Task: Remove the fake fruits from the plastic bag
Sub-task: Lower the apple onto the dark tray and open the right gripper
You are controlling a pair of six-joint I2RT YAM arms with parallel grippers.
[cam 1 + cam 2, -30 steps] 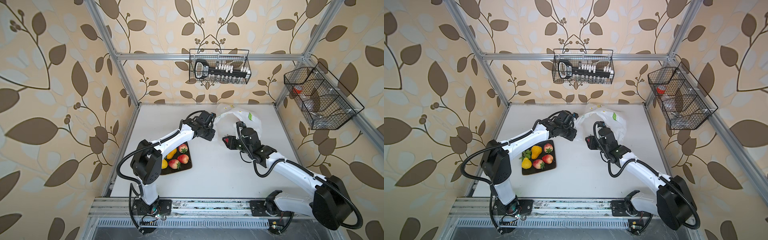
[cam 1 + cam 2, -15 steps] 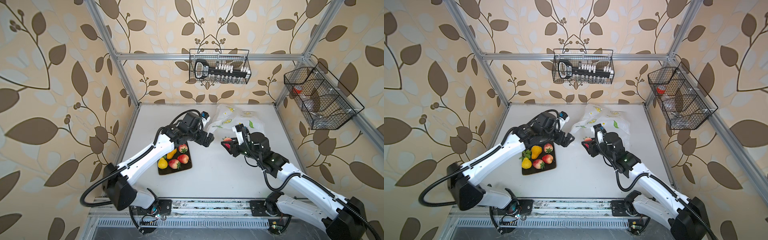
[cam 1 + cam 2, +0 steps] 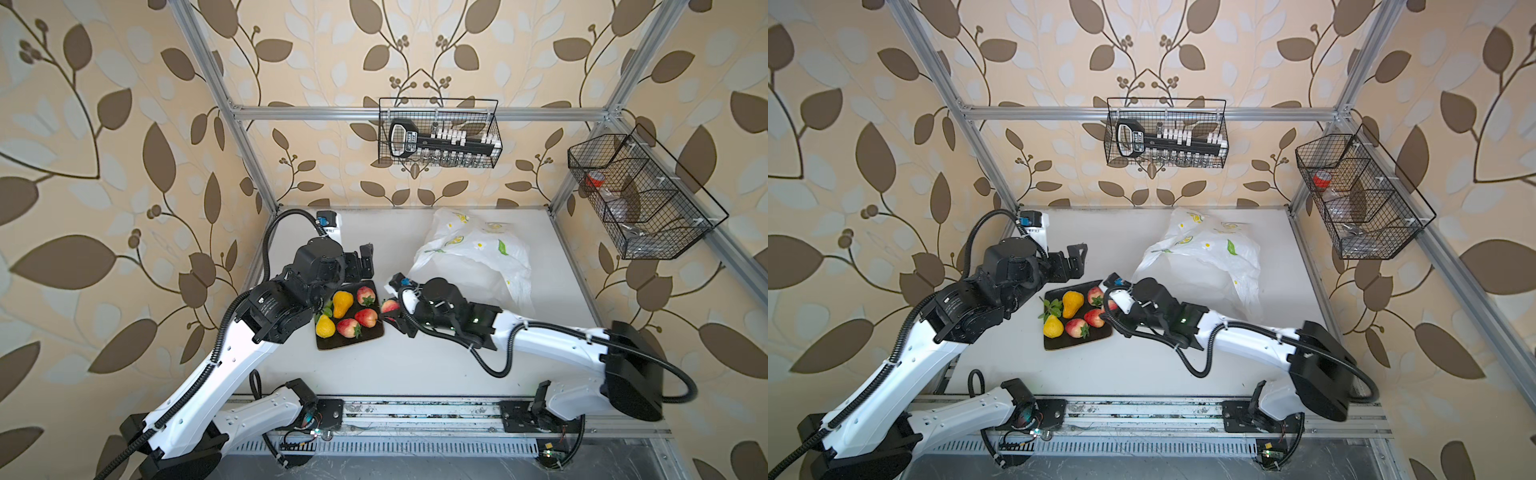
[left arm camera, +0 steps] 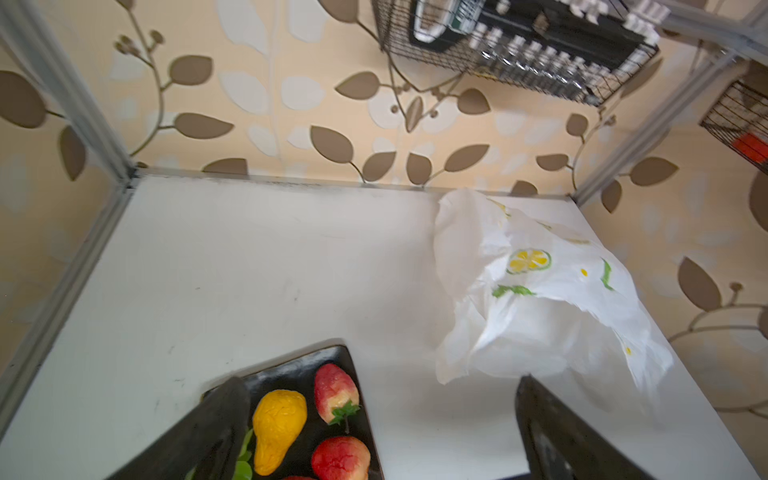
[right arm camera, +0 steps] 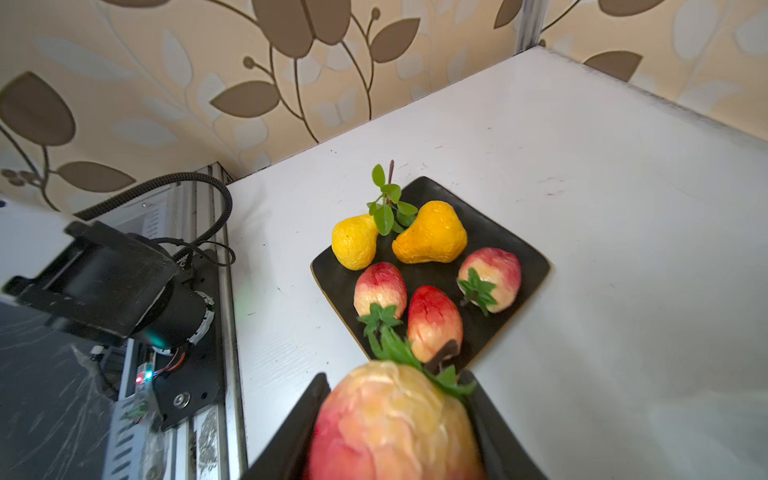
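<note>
The plastic bag (image 3: pixel 478 257) lies crumpled at the upper right of the white tabletop (image 3: pixel 415 365) in both top views. It is thin, crinkly, translucent white film printed with yellow lemon slices and green leaves, and it sags in soft folds. Whether any fruit is inside cannot be told. Left of centre sits a dark, flat square tray (image 3: pixel 368 338) with slightly upturned edges. It carries five glossy, wrinkle-skinned fake fruits: an orange pear-shaped piece (image 3: pixel 343 303), a yellow pear (image 3: pixel 325 327) with a sprig of small green leaves, and three strawberries (image 3: pixel 365 318) shading from red to cream, with jagged green caps. The right gripper (image 3: pixel 390 311) is at the tray's right edge. Its black jaws are closed on a rounded red-yellow fruit (image 5: pixel 390 424) with a green cap, whose waxy, ridged skin fills the gap between them in the right wrist view. The left gripper (image 3: pixel 362 261) hangs by the tray's upper corner with its jaws spread wide and nothing between them, well apart from the bag.
</note>
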